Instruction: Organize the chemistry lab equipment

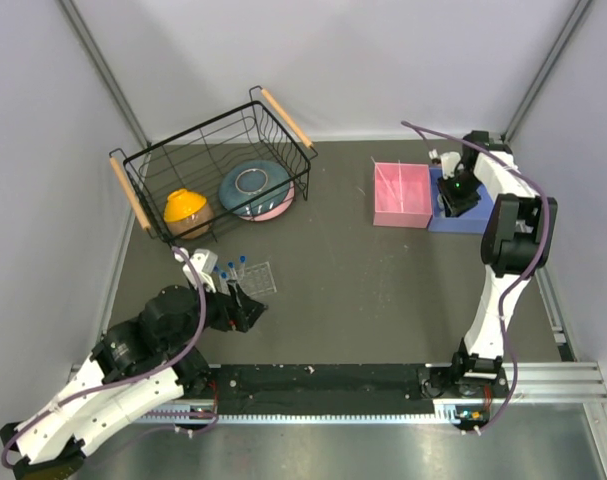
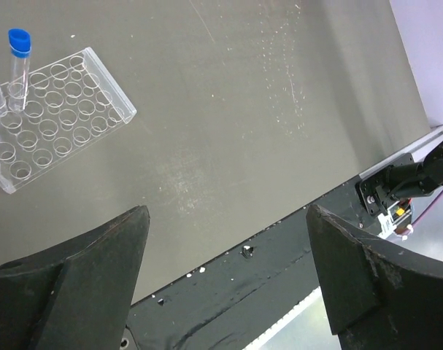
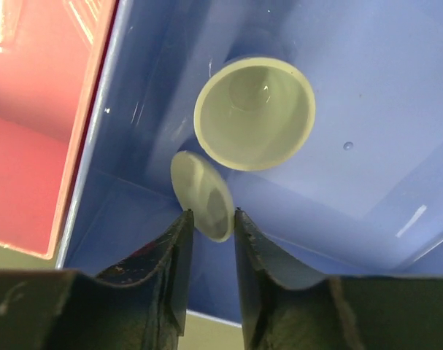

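While our left claw hung wide open over the table, the rack lay near it, a few tubes standing at one end. Across on the right, our right claw sat narrow in the blue bin, a tilted cup at its tips. Gripped or not, we couldn't tell. The other cup sat just beside.

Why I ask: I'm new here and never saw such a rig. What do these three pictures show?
Two robot arms are bolted to a table. The top view looks down on both; the other two come from a camera on each wrist. The left gripper is open and empty, near a clear tube rack holding blue-capped tubes. The right gripper reaches into a blue bin where a white cup lies; a second white round piece sits at its fingertips, grip unclear. A wire basket holds an orange bowl and a teal bowl.
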### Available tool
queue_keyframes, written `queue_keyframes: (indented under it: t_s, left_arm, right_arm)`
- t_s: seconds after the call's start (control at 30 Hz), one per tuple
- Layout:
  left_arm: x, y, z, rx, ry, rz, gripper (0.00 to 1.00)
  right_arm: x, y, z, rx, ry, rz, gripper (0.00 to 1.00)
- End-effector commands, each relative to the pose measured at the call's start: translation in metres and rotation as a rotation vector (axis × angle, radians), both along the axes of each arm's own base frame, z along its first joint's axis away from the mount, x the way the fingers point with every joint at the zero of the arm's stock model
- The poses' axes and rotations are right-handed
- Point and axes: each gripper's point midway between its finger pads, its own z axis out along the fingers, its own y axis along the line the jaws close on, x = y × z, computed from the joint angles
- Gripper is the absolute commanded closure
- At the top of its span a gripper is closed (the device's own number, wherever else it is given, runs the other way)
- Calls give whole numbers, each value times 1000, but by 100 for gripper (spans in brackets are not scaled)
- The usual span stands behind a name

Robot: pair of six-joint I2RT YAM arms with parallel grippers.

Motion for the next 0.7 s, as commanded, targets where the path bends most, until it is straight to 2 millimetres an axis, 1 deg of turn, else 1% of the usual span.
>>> queue_keyframes:
  t_s: [0.0,0.03,0.07,0.1,0.13,0.17,0.2,0.23,0.27,0.3,0.33,0.37,0.4,0.43,0.47,0.5,0.53,0.57,0.6,0.63,0.67]
  left_arm:
    - [5,5,24,0,-34,27,4]
    - [6,6,32,-5,-48,34,1]
    - [8,5,34,6,-42,36,1]
    - [9,6,37,15,-50,36,1]
    - [10,6,47,12,-67,40,1]
    - [13,6,47,40,-66,42,1]
    - [16,7,56,44,-76,55,1]
    - [18,11,57,69,-76,66,1]
    - [24,12,56,111,-79,83,1]
    - [27,14,69,111,-97,96,1]
    - [28,16,71,133,-97,102,1]
    - [33,17,72,171,-103,110,1]
    - [34,19,87,162,-125,118,1]
    - [35,22,92,177,-128,121,1]
    - [40,24,94,210,-130,130,1]
    - [42,27,113,193,-158,142,1]
    - [44,29,120,198,-167,148,1]
    - [49,35,122,236,-164,164,1]
    - [48,37,142,210,-191,164,1]
    - [52,38,146,220,-188,166,1]
    - [56,45,150,241,-191,191,1]
  right_arm:
    - [11,-1,68,-17,-159,-2,66]
    - [10,-3,87,-32,-202,7,64]
    - [9,-4,96,-43,-223,14,61]
    - [7,-5,105,-53,-239,19,56]
    - [2,-5,128,-61,-295,25,52]
    - [-1,-5,138,-62,-319,27,47]
    - [-6,-2,146,-52,-339,32,44]
    - [-11,2,156,-41,-363,34,41]
    - [-19,4,177,-32,-418,33,37]
    - [-27,12,180,-2,-424,47,33]
    - [-33,15,186,18,-441,43,30]
    - [-48,20,201,34,-484,46,26]
    - [-54,28,206,69,-508,61,23]
    - [-62,32,214,86,-538,54,19]
    - [-69,34,221,96,-566,51,10]
    - [-80,37,236,100,-647,52,5]
    - [-85,39,243,121,-682,14,1]
    - [-91,40,245,137,-707,-7,1]
    - [-101,37,274,137,-823,-47,1]
    - [-108,37,284,193,-857,-144,1]
    - [-116,37,290,224,-887,-182,1]
